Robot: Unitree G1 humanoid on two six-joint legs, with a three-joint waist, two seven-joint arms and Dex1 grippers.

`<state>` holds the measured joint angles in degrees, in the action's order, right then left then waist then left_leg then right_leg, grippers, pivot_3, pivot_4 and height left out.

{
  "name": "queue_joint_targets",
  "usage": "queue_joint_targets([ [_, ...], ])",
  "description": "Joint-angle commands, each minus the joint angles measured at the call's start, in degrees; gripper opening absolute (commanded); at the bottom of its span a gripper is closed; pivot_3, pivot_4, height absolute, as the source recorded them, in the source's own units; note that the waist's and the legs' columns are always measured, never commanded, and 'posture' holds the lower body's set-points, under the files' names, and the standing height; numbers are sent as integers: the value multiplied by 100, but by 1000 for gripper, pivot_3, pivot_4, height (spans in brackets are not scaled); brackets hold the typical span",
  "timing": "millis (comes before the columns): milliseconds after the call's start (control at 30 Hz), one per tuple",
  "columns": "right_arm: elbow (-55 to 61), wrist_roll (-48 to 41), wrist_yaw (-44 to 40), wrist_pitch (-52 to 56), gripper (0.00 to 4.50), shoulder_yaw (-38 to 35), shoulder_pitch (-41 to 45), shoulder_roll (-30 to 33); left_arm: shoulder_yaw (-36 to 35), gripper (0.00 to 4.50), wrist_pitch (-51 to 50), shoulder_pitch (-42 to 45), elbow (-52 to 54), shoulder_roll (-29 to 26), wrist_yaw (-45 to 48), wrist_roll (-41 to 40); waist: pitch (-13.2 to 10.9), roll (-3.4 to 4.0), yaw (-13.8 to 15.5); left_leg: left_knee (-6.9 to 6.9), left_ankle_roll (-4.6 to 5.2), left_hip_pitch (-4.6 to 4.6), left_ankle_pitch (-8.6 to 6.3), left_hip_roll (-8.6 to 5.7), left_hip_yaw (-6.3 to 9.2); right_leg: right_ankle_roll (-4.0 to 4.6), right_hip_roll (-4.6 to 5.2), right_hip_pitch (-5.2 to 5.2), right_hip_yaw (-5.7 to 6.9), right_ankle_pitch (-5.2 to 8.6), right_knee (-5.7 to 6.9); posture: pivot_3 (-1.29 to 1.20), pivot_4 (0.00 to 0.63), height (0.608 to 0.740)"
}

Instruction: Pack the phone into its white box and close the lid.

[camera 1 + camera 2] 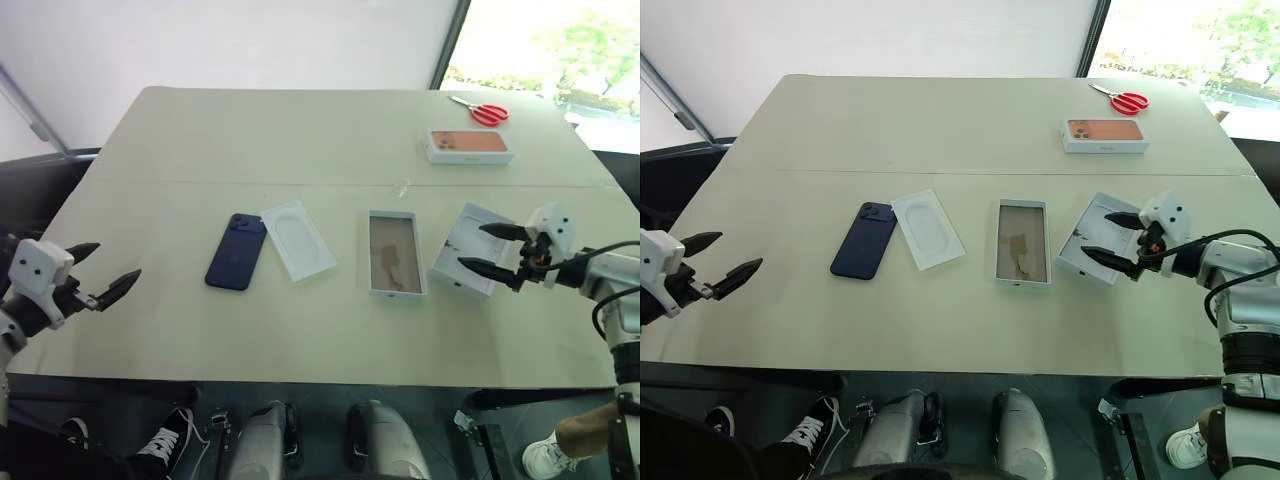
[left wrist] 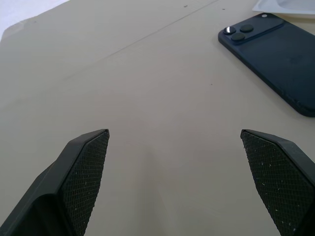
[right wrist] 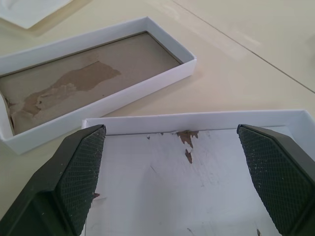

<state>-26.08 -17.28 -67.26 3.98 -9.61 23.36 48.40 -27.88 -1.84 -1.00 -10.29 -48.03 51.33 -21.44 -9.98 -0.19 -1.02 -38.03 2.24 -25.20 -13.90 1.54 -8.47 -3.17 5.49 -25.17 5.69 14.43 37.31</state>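
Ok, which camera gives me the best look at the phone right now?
The left eye view: the whole phone lies face down on the table, beside the white insert. The right eye view shows it whole too. The left wrist view shows its camera end closer, but cropped.

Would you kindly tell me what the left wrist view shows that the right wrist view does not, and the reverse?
Left wrist view: the phone, face down on the table, ahead of the open left gripper. Right wrist view: the white box, empty, and the lid, inside up, under the open right gripper. Both share the beige tabletop and open black jaws.
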Motion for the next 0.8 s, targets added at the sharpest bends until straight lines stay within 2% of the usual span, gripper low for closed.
queue_joint_targets([
  [33, -111, 40, -41, -189, 4456, -64, 181, 79, -166, 4500, 113, 78, 105, -8, -59, -71, 0, 0, 2, -1, 0, 0, 0, 0, 0, 0, 0, 1, 0, 0, 0, 0, 150, 738],
  [167, -341, 123, -74, -319, 4456, -103, 254, 203, -108, 4500, -80, -113, 401, 50, -98, -111, 0, 0, -7, -1, 1, 0, 1, -1, 0, -3, -1, 2, 0, -2, 0, 0, 150, 738],
  [333, -584, 112, -115, -465, 4456, -229, 78, 337, -158, 4500, -123, 12, 253, 0, -89, -114, 0, 0, 13, -5, 1, 1, 1, -1, 2, -4, -2, 7, 6, -2, 0, 0, 150, 738],
  [800, 41, -169, 39, -107, 4456, -522, -329, 331, 137, 4500, -315, 443, 202, 44, -23, -61, 0, 0, 9, -9, 3, 16, 1, 1, 7, -9, -8, 30, 14, -3, 0, 0, 150, 738],
])
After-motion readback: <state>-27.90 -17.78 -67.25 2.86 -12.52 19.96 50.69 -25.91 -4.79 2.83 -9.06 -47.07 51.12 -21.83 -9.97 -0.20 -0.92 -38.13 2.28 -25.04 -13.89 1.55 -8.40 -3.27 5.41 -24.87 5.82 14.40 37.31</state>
